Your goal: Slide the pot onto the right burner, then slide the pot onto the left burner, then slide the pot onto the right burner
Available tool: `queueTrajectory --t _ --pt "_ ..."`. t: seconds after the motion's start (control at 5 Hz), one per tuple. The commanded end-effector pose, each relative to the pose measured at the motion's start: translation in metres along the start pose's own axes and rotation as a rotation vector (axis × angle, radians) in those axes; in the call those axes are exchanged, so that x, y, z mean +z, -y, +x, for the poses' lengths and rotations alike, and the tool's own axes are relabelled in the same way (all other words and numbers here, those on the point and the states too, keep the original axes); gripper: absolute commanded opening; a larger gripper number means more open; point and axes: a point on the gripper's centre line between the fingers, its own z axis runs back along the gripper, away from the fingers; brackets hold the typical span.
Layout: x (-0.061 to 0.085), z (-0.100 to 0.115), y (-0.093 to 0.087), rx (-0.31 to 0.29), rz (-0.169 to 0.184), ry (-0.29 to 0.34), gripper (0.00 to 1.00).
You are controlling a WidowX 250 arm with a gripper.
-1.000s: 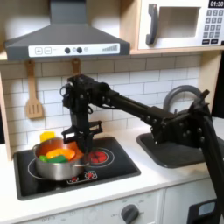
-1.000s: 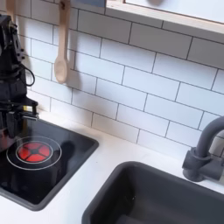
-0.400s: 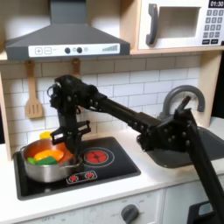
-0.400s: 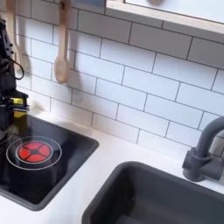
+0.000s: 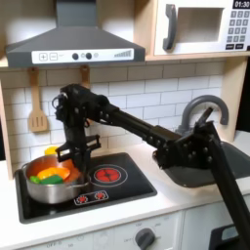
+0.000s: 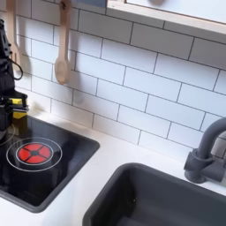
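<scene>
White tile wall (image 6: 132,84) (glossy), microwave (image 5: 200,26) — range hood (image 5: 73,39)

Toy kitchen: stovetop (image 5: 137,187), sink (image 6: 159,199), microwave (image 5: 200,26).

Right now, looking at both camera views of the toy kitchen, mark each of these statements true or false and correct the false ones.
1. The pot holds coloured toy food. True.
2. The pot sits on the solid-centred red burner. False: that burner lies bare, beside the pot on the first exterior view's right.
3. A wooden spoon hangs on the tiled wall. True.
4. The arm's jaws hang over the sink. False: they are down at the pot's far rim.
</scene>
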Motion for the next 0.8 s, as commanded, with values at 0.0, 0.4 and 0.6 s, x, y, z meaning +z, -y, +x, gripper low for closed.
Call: queueTrajectory --t 0.0,0.4,0.6 --pt "-0.003 -0.015 0.019 -0.067 -0.01 -0.007 0.0" --pt "-0.005 -0.021 0.033 -0.105 -0.016 -0.01 0.0" --pt "-0.005 -0.023 0.035 -0.109 -0.018 -0.009 0.0"
